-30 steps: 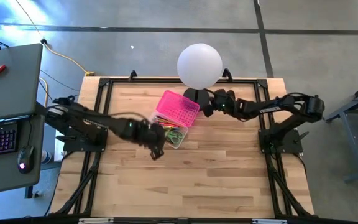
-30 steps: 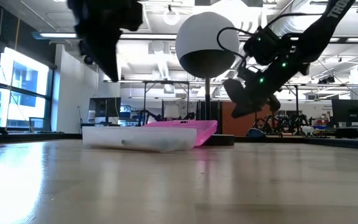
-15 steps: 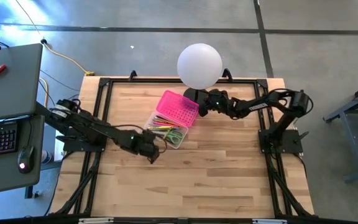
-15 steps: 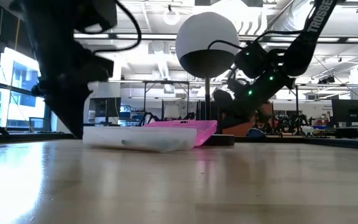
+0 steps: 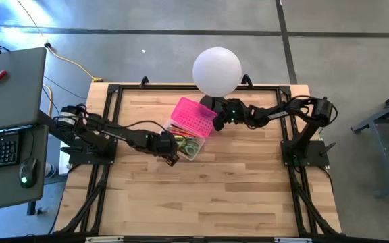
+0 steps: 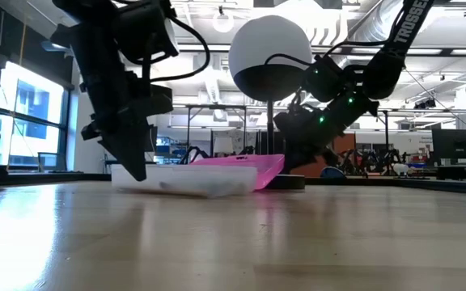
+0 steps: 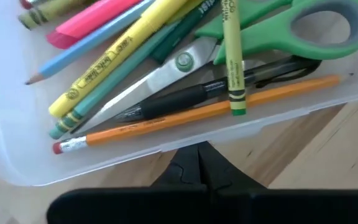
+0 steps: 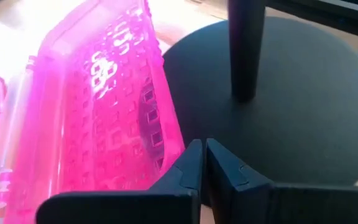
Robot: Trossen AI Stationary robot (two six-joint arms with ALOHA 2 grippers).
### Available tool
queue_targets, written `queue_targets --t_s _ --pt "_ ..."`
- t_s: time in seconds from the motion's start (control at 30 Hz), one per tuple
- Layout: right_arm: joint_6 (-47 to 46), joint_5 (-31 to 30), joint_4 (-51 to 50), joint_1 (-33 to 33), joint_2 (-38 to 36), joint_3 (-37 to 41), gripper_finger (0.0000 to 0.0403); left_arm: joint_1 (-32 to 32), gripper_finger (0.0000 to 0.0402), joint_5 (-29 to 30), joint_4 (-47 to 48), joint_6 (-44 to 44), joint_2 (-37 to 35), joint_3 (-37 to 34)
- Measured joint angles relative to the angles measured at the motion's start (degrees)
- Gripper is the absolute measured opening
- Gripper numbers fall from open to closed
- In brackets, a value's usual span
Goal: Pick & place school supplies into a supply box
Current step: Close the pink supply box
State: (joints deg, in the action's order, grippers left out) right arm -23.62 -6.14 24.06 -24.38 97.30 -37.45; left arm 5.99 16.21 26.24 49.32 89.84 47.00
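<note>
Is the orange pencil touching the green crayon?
Touching. Left wrist view: the green crayon lies across the orange pencil, its tip overlapping the shaft.

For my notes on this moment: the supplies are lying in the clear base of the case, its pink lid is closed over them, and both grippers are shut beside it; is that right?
Not quite: the pink lid is open, hinged back toward the lamp base, as the high view shows. The rest stands: the supplies lie in the clear base, with the shut left gripper at its near wall and the shut right gripper at the lid.
</note>
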Motion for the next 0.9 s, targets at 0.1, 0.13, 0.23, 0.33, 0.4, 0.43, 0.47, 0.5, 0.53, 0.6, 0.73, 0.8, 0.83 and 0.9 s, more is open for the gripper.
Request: queue_targets --t_s 0.1,0.13,0.23,0.33,0.4,0.43,0.47,0.5,0.53,0.6,0.73,0.8,0.83,0.9 --pt "0.5 2.1 0.9 0.0 0.0 0.0 0.0000 -1.1 0.0012 -1.1 -0.3 -1.1 0.0 0.0" --pt "0.5 2.5 1.0 -0.1 0.0 0.0 0.0000 -1.2 0.0016 -1.1 -0.3 -1.2 0.0 0.0" --pt "0.6 3.2 1.0 0.4 0.0 0.0 0.0000 -1.2 0.0023 -1.0 -0.3 -1.4 0.0 0.0" --pt "2.4 2.4 1.0 2.0 0.0 0.0 0.0000 -1.1 0.0014 -1.9 -0.2 -1.5 0.0 0.0" --pt "3.2 1.5 1.0 3.2 -0.1 0.0 0.0000 -1.0 0.0010 -2.4 -0.2 -1.4 0.0 0.0" --pt "3.2 1.3 0.9 3.8 -0.2 0.0 0.0000 -1.0 0.0010 -2.5 -0.1 -1.3 0.0 0.0" --pt "3.2 1.0 0.9 4.3 -0.2 0.0 0.0000 -1.0 0.0010 -2.5 -0.1 -1.2 0.0 0.0" --pt "3.2 0.2 0.9 4.8 -0.3 0.0 0.0000 -1.0 0.0012 -2.5 -0.1 -1.2 0.0 0.0" --pt "3.3 -0.7 0.8 5.4 -0.6 0.0 0.0000 -1.0 0.0015 -2.6 0.0 -1.2 0.0 0.0" --pt "3.8 -2.8 0.2 6.4 -1.3 0.1 0.0000 -1.0 0.0022 -3.1 0.2 -1.2 0.0 0.0" --pt "5.7 -3.3 0.2 7.6 -3.6 0.1 0.0000 -0.6 0.0014 -3.3 0.7 -1.1 0.0 0.0" --pt "5.9 -2.9 0.3 8.2 -4.9 0.0 0.0000 -0.6 0.0010 -3.4 0.9 -1.1 0.0 0.0" --pt "6.4 -2.9 0.0 8.6 -5.7 0.0 0.0000 -0.6 0.0010 -3.7 0.8 -1.1 0.0 0.0" --pt "7.7 -2.8 0.0 9.6 -7.1 0.0 0.0000 -0.6 0.0012 -3.7 0.9 -1.0 0.0 0.0"
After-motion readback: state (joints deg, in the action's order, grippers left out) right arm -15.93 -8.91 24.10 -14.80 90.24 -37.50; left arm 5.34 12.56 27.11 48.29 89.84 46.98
